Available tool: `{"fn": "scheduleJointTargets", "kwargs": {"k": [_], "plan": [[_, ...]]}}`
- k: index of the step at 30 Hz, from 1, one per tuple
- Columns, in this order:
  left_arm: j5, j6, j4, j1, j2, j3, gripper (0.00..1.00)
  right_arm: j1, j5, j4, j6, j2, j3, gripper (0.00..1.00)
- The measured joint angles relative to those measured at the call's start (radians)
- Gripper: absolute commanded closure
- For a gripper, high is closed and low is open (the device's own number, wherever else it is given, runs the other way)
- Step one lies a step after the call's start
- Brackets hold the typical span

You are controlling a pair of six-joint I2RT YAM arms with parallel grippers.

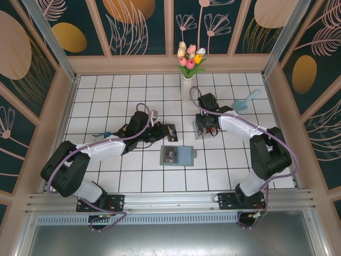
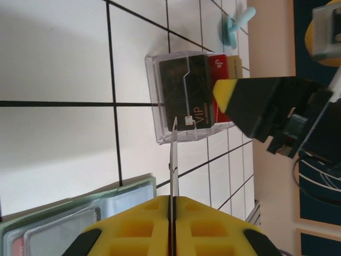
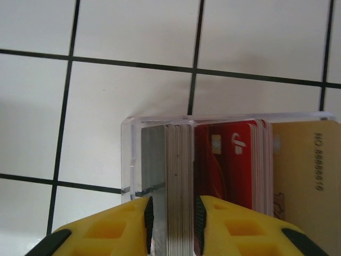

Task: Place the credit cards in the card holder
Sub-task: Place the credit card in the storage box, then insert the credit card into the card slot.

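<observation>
Yellow fingers (image 2: pixel 133 229) of your L end effector (image 2: pixel 171 205) sit closest in the L wrist view, clenched on a held card (image 2: pixel 173 154) seen edge-on, sticking straight out past the tips. Ahead of those tips, near, the clear box (image 2: pixel 153 101) stands on the white tiled table (image 2: pixel 53 48) w/ the credit cards (image 2: pixel 186 90) upright inside: dark grey in front, red & tan behind. Your card holder (image 2: pixel 53 229) lies open & flat on the table beside the L fingers, at their view-left, clear pockets up. Your R end effector (image 3: pixel 173 201) is released: jaws apart, one each side of the grey/white part of the stack, tips down at the cards' top edges; can't tell whether the jaws press on them. Just outside one finger stand the red cards (image 3: pixel 234 160), tan card (image 3: pixel 309 176) past them. From the top cam, both end effectors are near each other, box under the R one, holder just on the arm-base side of both.
</observation>
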Motion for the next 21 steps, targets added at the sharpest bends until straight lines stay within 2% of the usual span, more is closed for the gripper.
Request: {"fn": "scheduleJointTargets", "kwargs": {"k": [4, 9, 14, 21], "plan": [[-0.021, 0.02, -0.048, -0.037, 0.0, 0.0, 0.9, 0.028, -0.025, 0.003, 0.061, -0.134, -0.04, 0.63], [-0.03, 0.028, -0.054, -0.09, 0.0, -0.028, 0.91, 0.072, -0.178, 0.111, 0.201, -0.395, -0.206, 0.62], [-0.042, 0.03, -0.043, -0.107, 0.006, -0.071, 0.91, 0.121, -0.261, 0.197, 0.33, -0.431, -0.367, 0.63], [-0.036, 0.026, 0.003, -0.111, 0.041, -0.11, 0.9, 0.128, -0.31, 0.274, 0.447, -0.431, -0.52, 0.62]]}}
